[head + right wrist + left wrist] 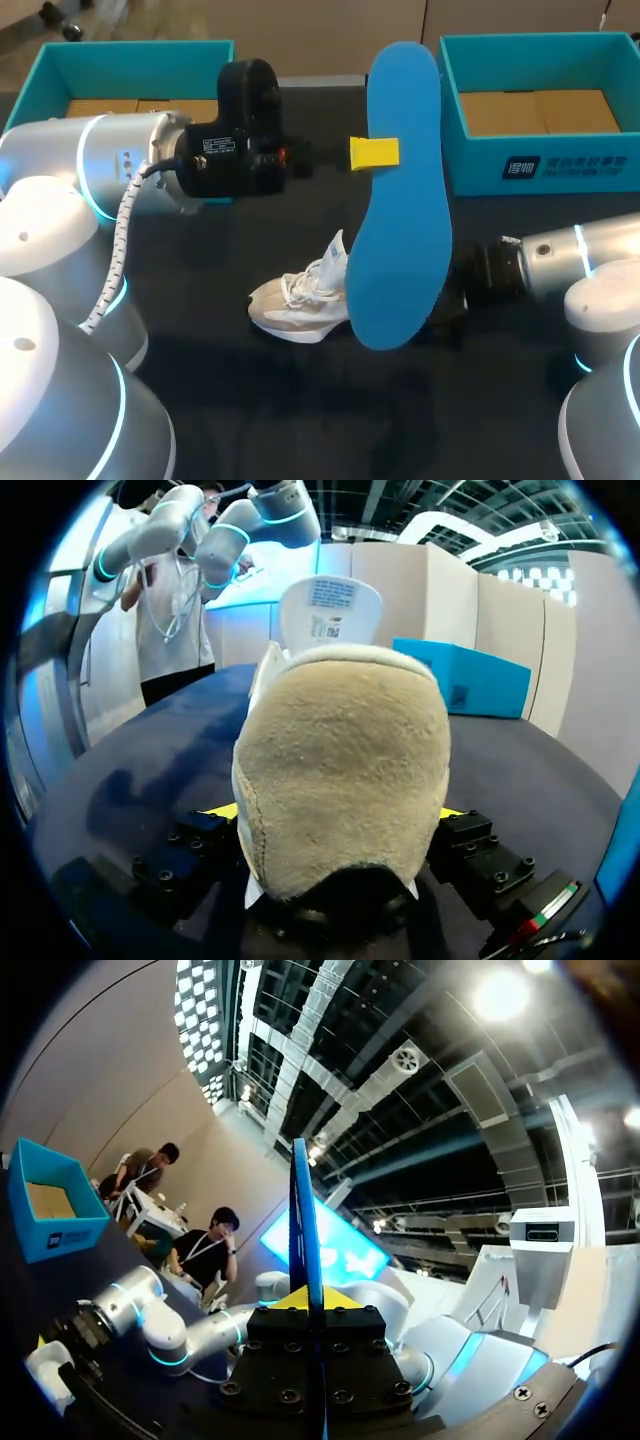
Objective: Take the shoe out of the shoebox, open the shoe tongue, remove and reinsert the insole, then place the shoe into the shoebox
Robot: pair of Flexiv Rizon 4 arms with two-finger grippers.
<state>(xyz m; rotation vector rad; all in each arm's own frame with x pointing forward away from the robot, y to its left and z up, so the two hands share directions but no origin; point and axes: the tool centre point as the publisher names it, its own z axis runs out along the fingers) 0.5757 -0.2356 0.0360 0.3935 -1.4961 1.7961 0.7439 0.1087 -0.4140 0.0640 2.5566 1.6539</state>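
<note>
My left gripper (375, 152) is shut on a blue insole (400, 190), holding it upright well above the table; in the left wrist view the insole (305, 1210) stands edge-on between the fingers of this gripper (307, 1300). A white and beige shoe (300, 305) rests on the dark table below, toe toward my left arm. My right arm (545, 262) comes in low behind the insole. In the right wrist view the shoe's heel (340, 750) fills the space between the spread fingers of my right gripper (335, 815), and its tongue (330, 605) stands up.
Two teal shoeboxes stand at the table's back: one at the left (130, 55), one at the right (540, 165), both showing brown cardboard inside. The right box (465, 675) lies ahead of the shoe, to one side.
</note>
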